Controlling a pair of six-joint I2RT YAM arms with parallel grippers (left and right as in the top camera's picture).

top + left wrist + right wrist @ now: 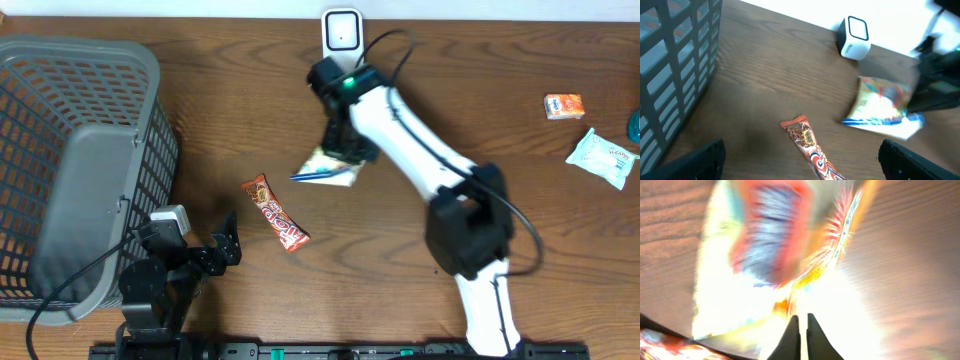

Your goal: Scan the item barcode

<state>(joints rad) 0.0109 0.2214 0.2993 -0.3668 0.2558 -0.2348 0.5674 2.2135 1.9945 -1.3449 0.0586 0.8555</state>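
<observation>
Basket point(80, 48): grey mesh, standing upright on the wooden table point(230, 90); taking up its left end
Candy bar point(275, 213): lying flat to the right of the basket, near it but not touching; its red-brown wrapper running diagonally
Orange packet point(564, 106): lying well apart from the basket, far to its right
White-and-teal pouch point(602, 157): resting farther right of the basket; sitting near the orange packet

dark wood-grain table point(230, 110), pale strip point(500, 8) along its far edge.
</observation>
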